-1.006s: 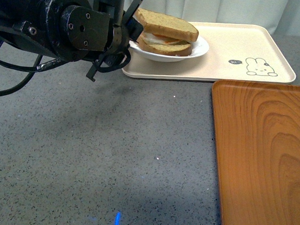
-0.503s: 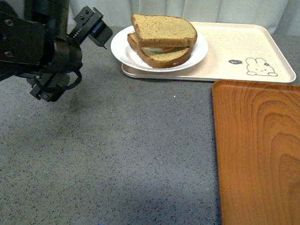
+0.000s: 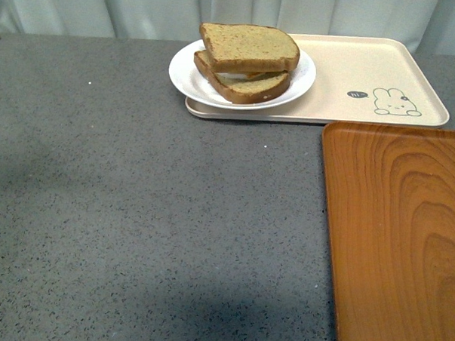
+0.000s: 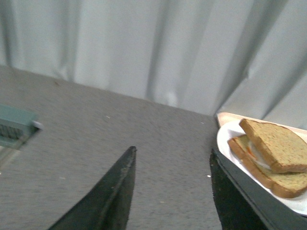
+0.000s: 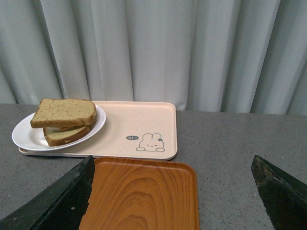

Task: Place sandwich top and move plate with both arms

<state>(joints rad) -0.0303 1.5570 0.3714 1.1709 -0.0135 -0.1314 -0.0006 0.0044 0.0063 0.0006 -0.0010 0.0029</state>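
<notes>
Left end effector (image 4: 170, 187) has left the front view since half a second ago, its jaws apart and empty; right end effector (image 5: 175, 191) likewise spread; sandwich top (image 3: 248, 47) caps the sandwich on the plate (image 3: 189, 70) at 12 o'clock on the table (image 3: 139, 220), long axis 9-to-3, rounded end toward 3.

Grey tabletop (image 3: 139, 220): bare, open to approach.
Far edge: beige tray (image 3: 359, 74) carrying the plate (image 3: 186, 78) and sandwich top (image 3: 248, 45).
Right side: orange tray (image 3: 400, 231).
</notes>
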